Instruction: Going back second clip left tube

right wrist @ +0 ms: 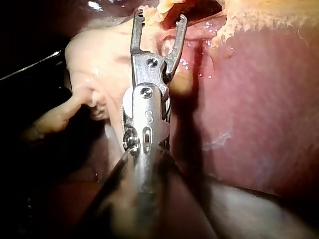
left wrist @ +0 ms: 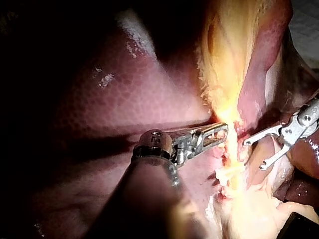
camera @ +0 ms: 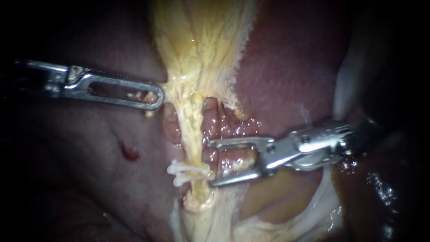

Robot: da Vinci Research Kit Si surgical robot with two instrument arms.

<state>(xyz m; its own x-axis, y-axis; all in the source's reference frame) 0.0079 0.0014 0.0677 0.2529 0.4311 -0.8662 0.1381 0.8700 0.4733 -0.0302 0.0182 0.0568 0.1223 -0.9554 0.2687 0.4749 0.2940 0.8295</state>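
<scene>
Jaws of the right instrument [camera: 210,163] stand spread apart just right of the white clip [camera: 190,172], which crosses the yellow tube [camera: 192,130]. Above and left of the clip, the left instrument [camera: 156,96] pinches the tube's edge. Bare liver [camera: 286,80] lies well right of the clip.

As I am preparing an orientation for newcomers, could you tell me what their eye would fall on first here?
The pale yellow tissue strand running down the middle, against the dark red liver, stands out first. A white clip crosses it low down, with the right instrument wide open just beside it.
</scene>
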